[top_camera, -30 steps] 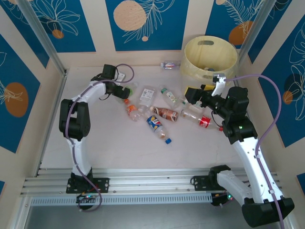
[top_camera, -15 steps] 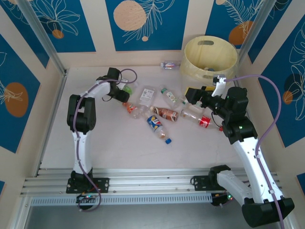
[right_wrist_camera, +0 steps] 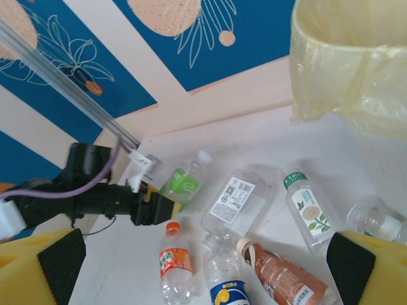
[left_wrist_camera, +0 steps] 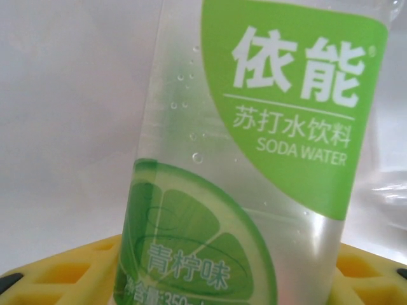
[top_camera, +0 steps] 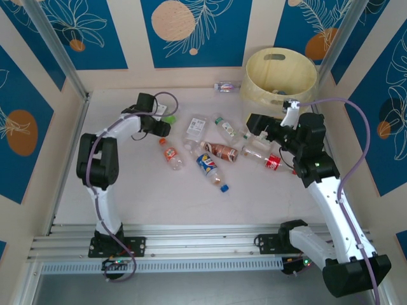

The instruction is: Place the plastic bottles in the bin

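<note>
One clear plastic bottle with a green lime label (left_wrist_camera: 254, 159) sits clamped between the yellow fingers (left_wrist_camera: 57, 273) of the left end effector (top_camera: 163, 122). The right end effector (top_camera: 255, 123) hangs empty, its fingers spread wide. Several other clear plastic bottles (top_camera: 219, 150) lie on the white bench (top_camera: 127, 184) between the two end effectors. The large pale yellow round plastic bin (top_camera: 283, 95) stands just beyond the right one.

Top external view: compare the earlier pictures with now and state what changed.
The orange-capped bottle slid down-left in view. The left end effector shifted slightly down at the green-labelled bottle; the right end effector stayed about where it was. Other bottles and the bin stayed.
</note>
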Robot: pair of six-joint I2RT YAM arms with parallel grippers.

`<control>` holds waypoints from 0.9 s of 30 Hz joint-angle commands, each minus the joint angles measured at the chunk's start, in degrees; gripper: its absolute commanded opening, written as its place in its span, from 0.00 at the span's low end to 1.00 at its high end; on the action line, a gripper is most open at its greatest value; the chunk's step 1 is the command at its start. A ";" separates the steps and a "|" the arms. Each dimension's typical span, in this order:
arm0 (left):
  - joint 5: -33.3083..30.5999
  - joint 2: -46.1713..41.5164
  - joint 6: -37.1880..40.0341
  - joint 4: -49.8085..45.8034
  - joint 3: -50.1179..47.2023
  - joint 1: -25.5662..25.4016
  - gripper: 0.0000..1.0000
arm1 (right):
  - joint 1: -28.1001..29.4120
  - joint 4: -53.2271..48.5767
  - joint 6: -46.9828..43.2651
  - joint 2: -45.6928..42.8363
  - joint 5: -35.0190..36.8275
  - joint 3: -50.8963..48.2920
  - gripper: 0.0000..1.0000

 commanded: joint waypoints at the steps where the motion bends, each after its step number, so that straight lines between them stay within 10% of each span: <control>1: 5.06 -6.92 -6.26 8.30 -4.20 -0.51 0.33 | 0.40 3.26 5.82 0.34 0.96 -1.42 1.00; 10: 17.15 -19.33 -20.04 20.19 -14.77 -4.04 0.00 | 5.86 13.34 11.88 0.58 0.41 -7.15 1.00; 16: 24.16 -26.75 -26.19 33.27 -23.78 -12.06 0.00 | 8.88 14.93 16.46 5.86 0.48 -6.19 1.00; 27: 8.69 -32.83 -15.17 28.51 -27.90 -26.64 0.00 | 11.65 19.24 24.09 15.56 -7.44 -1.97 1.00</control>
